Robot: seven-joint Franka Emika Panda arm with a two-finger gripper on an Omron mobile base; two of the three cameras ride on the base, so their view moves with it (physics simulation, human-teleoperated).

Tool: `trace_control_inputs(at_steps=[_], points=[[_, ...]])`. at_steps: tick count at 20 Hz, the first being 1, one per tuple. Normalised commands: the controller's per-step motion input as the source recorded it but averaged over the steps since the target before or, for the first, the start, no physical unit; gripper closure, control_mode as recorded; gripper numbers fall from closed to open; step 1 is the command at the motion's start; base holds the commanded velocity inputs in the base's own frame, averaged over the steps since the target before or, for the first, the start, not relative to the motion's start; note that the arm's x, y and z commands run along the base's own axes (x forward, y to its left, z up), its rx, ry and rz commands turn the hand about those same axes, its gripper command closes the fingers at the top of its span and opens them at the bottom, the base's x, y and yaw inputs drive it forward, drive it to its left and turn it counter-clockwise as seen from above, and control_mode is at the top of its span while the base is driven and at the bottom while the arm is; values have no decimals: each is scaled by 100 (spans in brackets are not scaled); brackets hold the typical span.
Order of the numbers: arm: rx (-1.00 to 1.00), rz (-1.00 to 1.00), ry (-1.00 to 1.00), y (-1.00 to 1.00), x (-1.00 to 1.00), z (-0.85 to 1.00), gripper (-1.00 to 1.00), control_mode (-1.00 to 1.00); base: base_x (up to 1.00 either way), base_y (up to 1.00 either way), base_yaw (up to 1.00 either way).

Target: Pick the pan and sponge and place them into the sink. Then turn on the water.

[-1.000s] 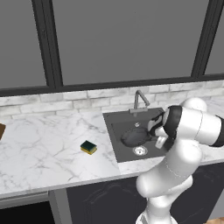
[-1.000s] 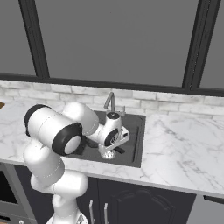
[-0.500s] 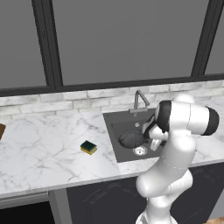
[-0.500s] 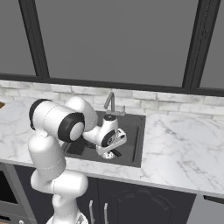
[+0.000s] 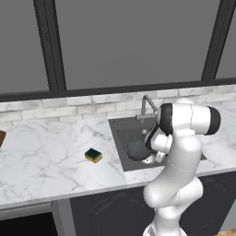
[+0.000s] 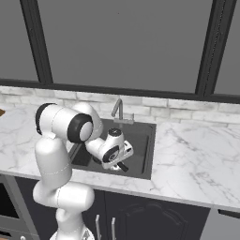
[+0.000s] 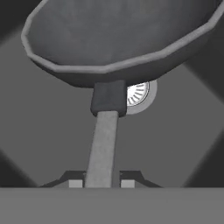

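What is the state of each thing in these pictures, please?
pan: held by its handle over the sink basin, above the drain.
gripper: shut on the pan handle.
sponge: lying on the counter, left of the sink, not yet moved.
sink: basin with the pan inside its outline; drain uncovered.
faucet: no water running.

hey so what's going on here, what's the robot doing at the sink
The white arm is working down in the sink. Its end effector is shut on the handle of the dark pan, holding the pan over the basin, with the silver drain showing just beneath it. The sponge sits on the marble counter left of the sink, not yet moved. No water runs from the faucet.
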Motion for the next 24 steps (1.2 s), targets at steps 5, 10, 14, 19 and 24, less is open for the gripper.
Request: trace_control_inputs(at_steps=[5, 10, 14, 19, 24], points=[[0, 3, 3, 13, 42, -16, 100, -100, 0, 0, 0], [2, 6, 16, 8, 17, -10, 100, -100, 0, 0, 0], [1, 11, 24, 3, -8, -5, 100, -100, 0, 0, 0], [1, 12, 21, 6, -19, -10, 100, -100, 0, 0, 0], [2, 8, 17, 10, -35, -15, 100, -100, 0, 0, 0]])
